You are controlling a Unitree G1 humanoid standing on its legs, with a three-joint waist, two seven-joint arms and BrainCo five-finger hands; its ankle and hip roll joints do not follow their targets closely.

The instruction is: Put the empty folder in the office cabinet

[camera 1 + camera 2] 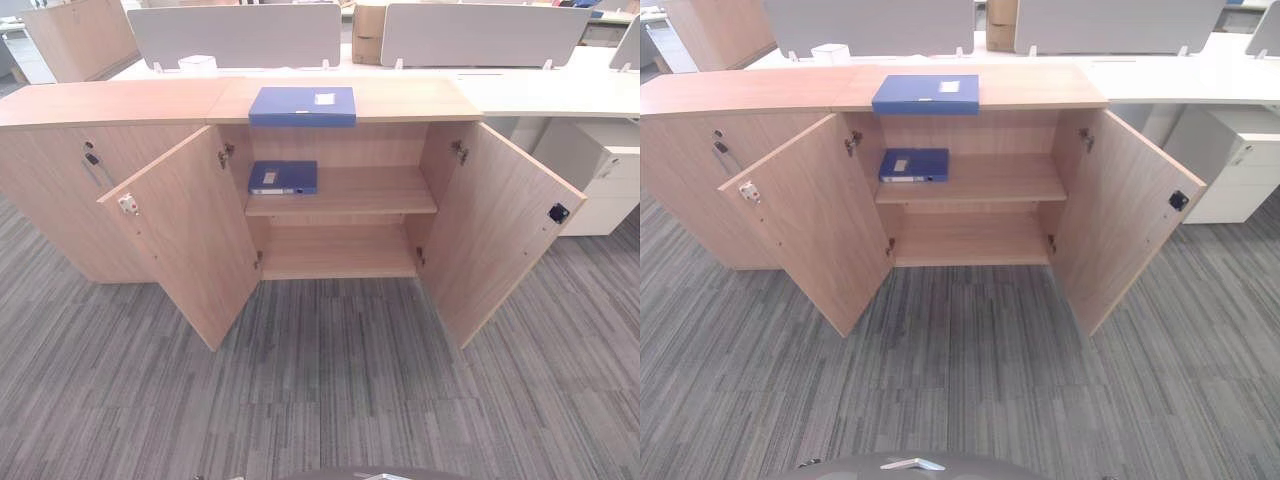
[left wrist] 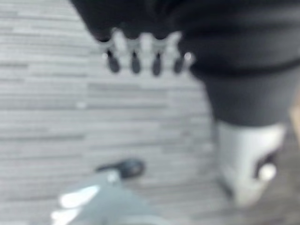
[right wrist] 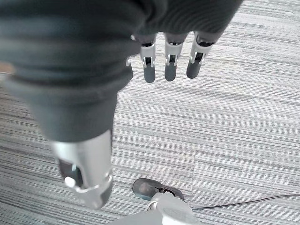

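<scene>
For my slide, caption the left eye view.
Open cabinet: one blue folder on top, another folder on its upper shelf.

A: Folder?
B: Blue box-type folder, lying flat on top of the wood cabinet, closed, white label facing up, sits over the open compartment, near the front edge

A: Cabinet state?
B: Both doors swung wide open. Upper shelf has a 2nd blue folder flat at its left end; bottom shelf bare
</scene>
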